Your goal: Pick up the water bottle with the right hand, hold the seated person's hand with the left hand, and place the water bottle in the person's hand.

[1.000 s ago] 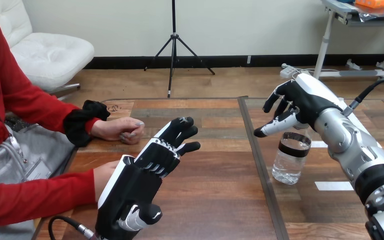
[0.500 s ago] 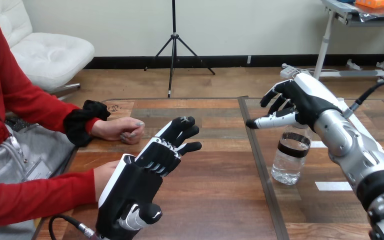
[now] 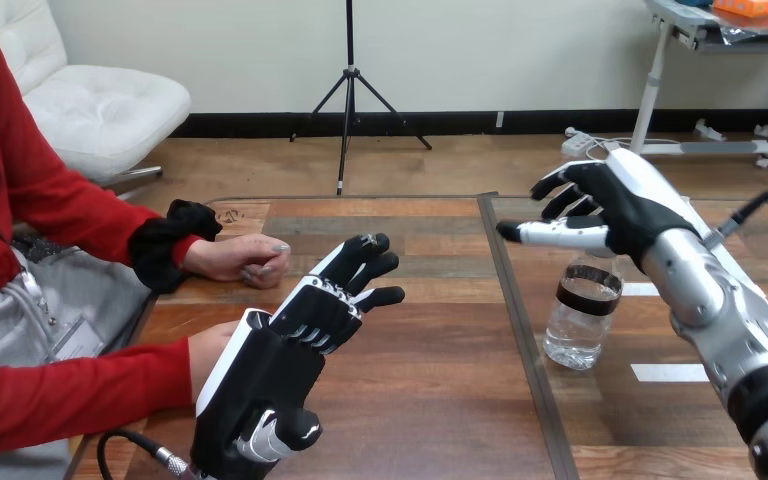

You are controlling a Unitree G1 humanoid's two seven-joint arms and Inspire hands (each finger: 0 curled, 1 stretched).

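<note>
Upright, the clear water bottle wears a dark label band.

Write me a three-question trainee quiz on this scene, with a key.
1. Where does the clear plastic water bottle stand? A) upright on the wooden table; B) lying on its side; C) upside down.
2. True or false: the robot's right hand has its fingers open, not curled round the bottle.
3. Which robot hand is beside the person's hand at the view's lower left?
Key: 1 A; 2 true; 3 the left hand.
</note>
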